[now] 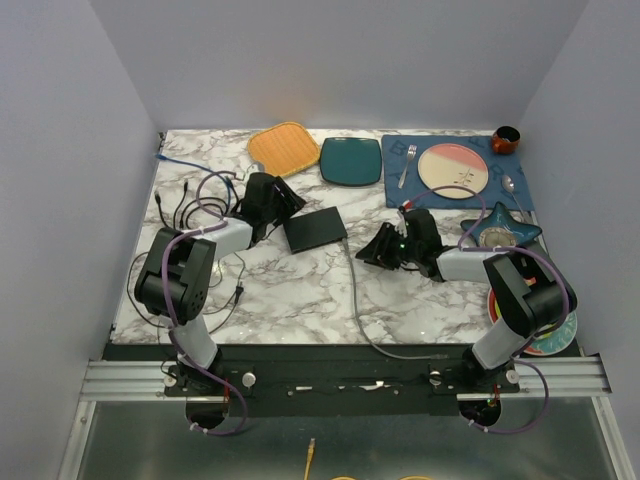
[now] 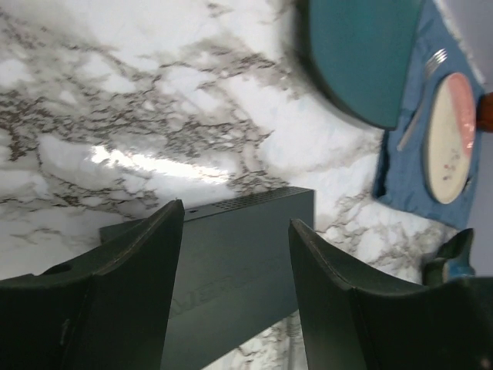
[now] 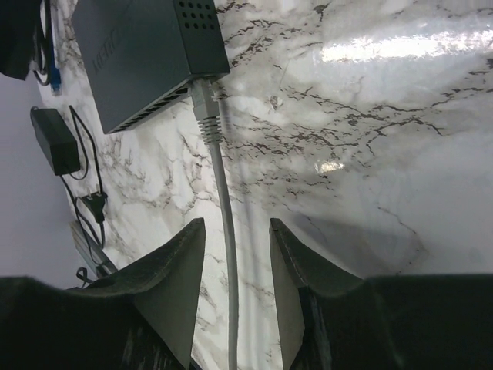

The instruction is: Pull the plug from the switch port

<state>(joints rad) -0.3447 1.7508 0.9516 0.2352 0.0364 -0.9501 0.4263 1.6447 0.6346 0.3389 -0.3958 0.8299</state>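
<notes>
The switch point(image 1: 315, 230) is a flat matte-black box lying on the marble table. It also shows in the left wrist view point(image 2: 231, 270) and the right wrist view point(image 3: 146, 54). A grey plug point(image 3: 204, 100) sits in a port on its near right side. Its grey cable point(image 3: 225, 208) runs toward the table's front edge point(image 1: 355, 300). My left gripper point(image 1: 290, 205) is open, and its fingers hover near the switch's back left corner point(image 2: 235, 223). My right gripper point(image 1: 375, 250) is open just right of the switch. The cable lies just beyond its fingertips point(image 3: 237, 227), untouched, a short way from the plug.
A teal square plate point(image 1: 350, 160) and an orange mat point(image 1: 283, 147) lie at the back. A blue placemat point(image 1: 520, 190) holds a pink plate, fork and spoon. A blue star dish point(image 1: 498, 232) sits behind the right arm. Black cables point(image 1: 185, 205) and a power adapter point(image 3: 54, 139) lie left.
</notes>
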